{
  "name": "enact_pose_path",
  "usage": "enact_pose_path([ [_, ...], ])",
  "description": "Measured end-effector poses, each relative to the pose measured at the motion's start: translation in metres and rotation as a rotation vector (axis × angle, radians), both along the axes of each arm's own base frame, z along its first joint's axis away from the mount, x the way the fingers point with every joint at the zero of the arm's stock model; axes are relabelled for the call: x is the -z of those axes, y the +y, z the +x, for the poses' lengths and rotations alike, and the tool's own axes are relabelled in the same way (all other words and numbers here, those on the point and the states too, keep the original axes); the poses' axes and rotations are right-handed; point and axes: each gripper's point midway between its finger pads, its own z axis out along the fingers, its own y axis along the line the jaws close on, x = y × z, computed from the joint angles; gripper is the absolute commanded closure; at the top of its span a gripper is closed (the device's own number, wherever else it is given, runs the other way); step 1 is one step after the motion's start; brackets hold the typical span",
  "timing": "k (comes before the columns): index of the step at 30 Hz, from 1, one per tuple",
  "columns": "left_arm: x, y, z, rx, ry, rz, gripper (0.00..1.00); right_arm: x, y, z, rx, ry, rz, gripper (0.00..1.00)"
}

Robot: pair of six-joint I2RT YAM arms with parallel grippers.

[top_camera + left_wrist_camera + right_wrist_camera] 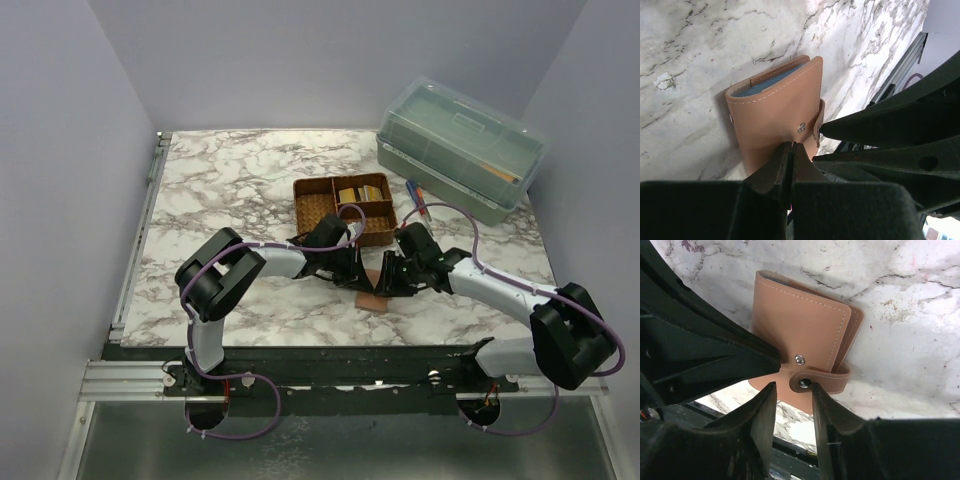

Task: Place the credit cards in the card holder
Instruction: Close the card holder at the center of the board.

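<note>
The tan card holder (373,297) lies folded shut on the marble table between both grippers, its snap tab undone. My left gripper (791,145) is shut, and its tips rest on the card holder's cover (775,105) near the snap stud. Blue pockets (765,87) show at the holder's open edge. My right gripper (792,386) is open, with its fingers either side of the loose snap tab (820,381) of the holder (795,325). In the top view the left gripper (360,268) and the right gripper (390,278) nearly meet. Yellowish cards (360,194) sit in the woven tray.
The brown woven divided tray (312,208) stands just behind the grippers. A big translucent green box (460,145) is at the back right. Red and blue pens (418,198) lie between the tray and the box. The table's front edge is just below the holder.
</note>
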Motion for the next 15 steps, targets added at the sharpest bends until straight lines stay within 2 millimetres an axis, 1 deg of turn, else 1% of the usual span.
enact_pose_path([
  [4,0.0000,-0.0001,-0.0001,0.000,0.000,0.000,1.00,-0.0005,-0.0005,0.0012,0.002,-0.013,-0.044,0.64],
  [8,0.0001,-0.0003,-0.0005,0.001,0.000,0.000,1.00,0.0035,-0.0014,0.0042,0.011,-0.015,-0.088,0.66],
  [15,0.0000,-0.0004,-0.0005,0.001,0.000,0.001,1.00,0.0075,-0.0046,0.0071,0.038,-0.012,-0.131,0.66],
])
